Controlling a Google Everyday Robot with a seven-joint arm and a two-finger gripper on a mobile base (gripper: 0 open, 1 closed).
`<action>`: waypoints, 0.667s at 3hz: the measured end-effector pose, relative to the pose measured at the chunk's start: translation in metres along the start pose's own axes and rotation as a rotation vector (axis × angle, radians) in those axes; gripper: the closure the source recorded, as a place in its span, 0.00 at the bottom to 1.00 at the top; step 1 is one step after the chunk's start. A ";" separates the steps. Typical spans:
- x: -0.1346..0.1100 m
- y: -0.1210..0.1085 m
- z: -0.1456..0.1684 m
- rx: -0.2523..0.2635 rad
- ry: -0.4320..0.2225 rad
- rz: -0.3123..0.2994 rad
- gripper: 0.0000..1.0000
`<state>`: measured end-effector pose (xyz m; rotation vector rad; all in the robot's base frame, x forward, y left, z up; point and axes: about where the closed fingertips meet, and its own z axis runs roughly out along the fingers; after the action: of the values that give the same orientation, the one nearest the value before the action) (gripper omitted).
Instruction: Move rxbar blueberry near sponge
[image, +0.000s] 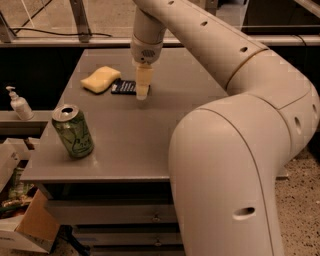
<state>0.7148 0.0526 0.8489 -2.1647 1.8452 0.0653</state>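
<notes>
The rxbar blueberry (123, 87), a flat dark navy bar with white lettering, lies on the grey table (165, 125) at the back left. Its left end is right beside the pale yellow sponge (101, 79), nearly touching it. My gripper (142, 94) points straight down at the bar's right end and hides that end. It is open and no longer grips the bar. The arm reaches in from the right foreground over the table.
A green soda can (73, 131) stands upright near the table's front left corner. A white pump bottle (19, 104) stands on a ledge left of the table. Cardboard boxes (25, 225) lie on the floor at the lower left. My arm's large body (225, 175) fills the right foreground.
</notes>
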 end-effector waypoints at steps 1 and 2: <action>0.005 -0.001 -0.005 0.001 -0.012 0.009 0.00; 0.028 0.000 -0.022 -0.008 -0.063 0.043 0.00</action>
<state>0.7162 0.0205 0.8636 -2.1038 1.8592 0.1491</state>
